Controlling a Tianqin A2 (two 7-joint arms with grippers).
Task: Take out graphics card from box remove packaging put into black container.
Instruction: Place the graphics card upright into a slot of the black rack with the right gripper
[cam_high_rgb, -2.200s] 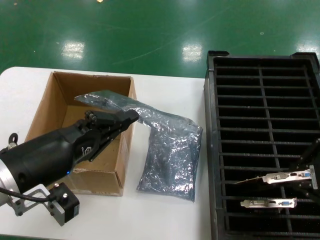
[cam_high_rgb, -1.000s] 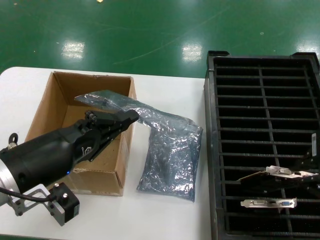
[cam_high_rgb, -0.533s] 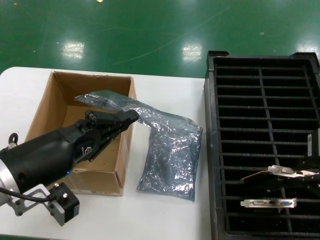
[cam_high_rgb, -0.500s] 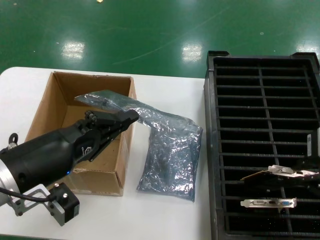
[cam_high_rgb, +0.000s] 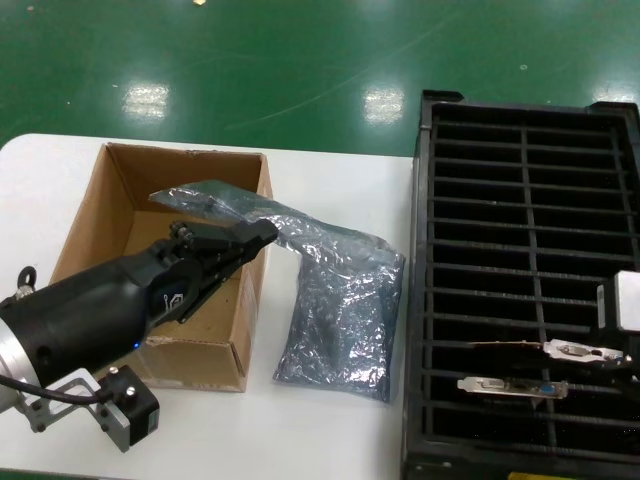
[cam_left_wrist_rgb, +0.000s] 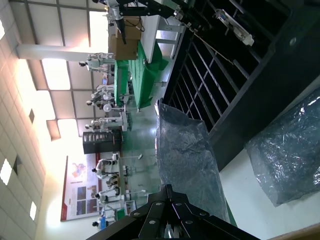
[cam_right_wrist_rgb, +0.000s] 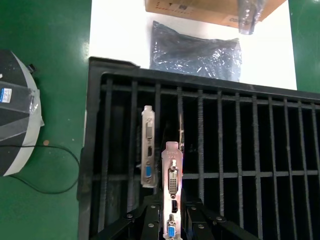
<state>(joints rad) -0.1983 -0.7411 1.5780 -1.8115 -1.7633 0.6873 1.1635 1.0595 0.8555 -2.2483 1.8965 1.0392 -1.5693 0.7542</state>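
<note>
Two thin dark graphics cards with silver end brackets sit in the black ribbed container (cam_high_rgb: 520, 200): one (cam_right_wrist_rgb: 148, 150) slotted, the other (cam_right_wrist_rgb: 171, 200) clamped in your right gripper (cam_right_wrist_rgb: 172, 220). Misaligned with the ribs, it could jam. Your left gripper (cam_high_rgb: 225, 245) pinches the crinkly silver bag (cam_high_rgb: 215, 200) above the brown cardboard box (cam_high_rgb: 110, 190).

Matt brown corrugated box (cam_high_rgb: 120, 270); crinkly, shiny translucent plastic bag (cam_high_rgb: 340, 310) (grey-silver); matt black plastic crate (cam_high_rgb: 425, 300); card (cam_right_wrist_rgb: 171, 192) with bright metal bracket; smooth white surface (cam_high_rgb: 320, 420).
</note>
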